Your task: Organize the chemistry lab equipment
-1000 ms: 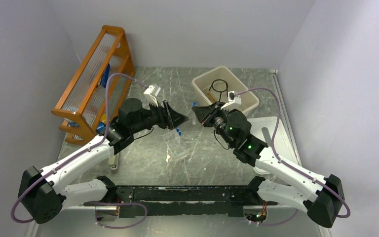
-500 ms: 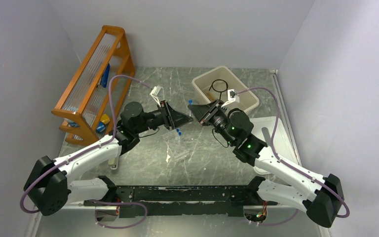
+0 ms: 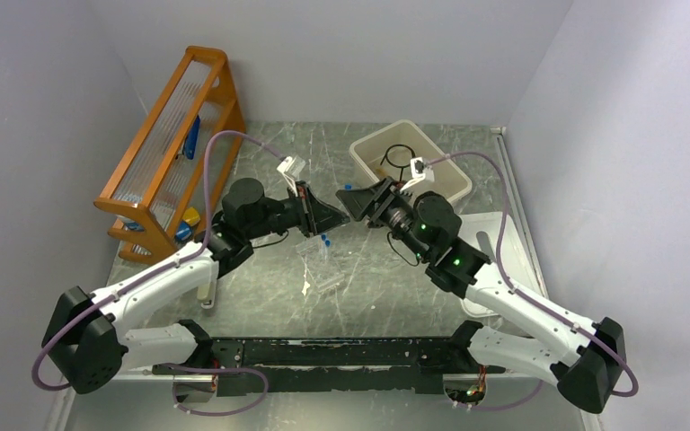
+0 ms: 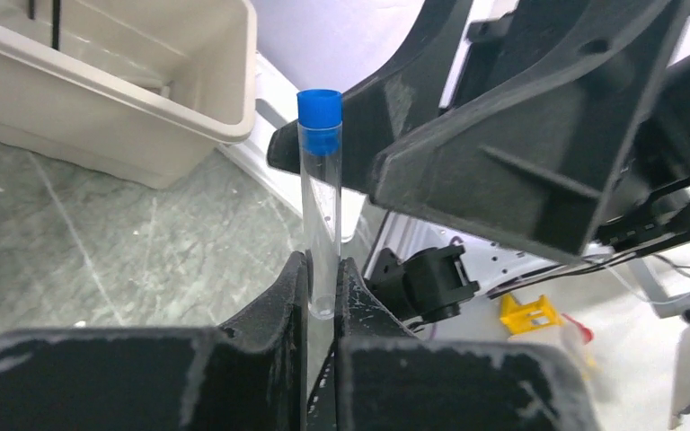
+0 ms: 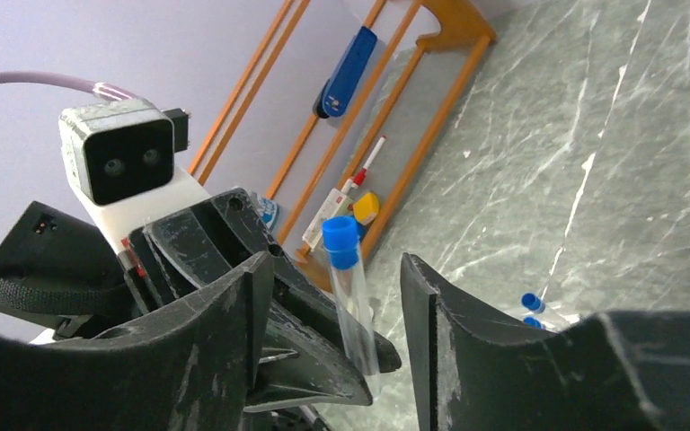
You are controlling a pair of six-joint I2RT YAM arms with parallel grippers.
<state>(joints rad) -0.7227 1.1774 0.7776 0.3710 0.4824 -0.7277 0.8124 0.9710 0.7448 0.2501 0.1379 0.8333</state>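
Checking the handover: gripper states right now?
Left gripper: shut on the blue-capped tube.
Right gripper: open, fingers either side of that tube.

Grippers nose to nose
Left gripper (image 3: 338, 215) is reaching to 2 o'clock, pinching a tube (image 4: 321, 206); right gripper (image 3: 349, 199) is reaching to 10, gaping.

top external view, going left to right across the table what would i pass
orange rack → left gripper, jaws shut on a blue-capped tube → beige bin → white tray. The right gripper is just right of the left one.
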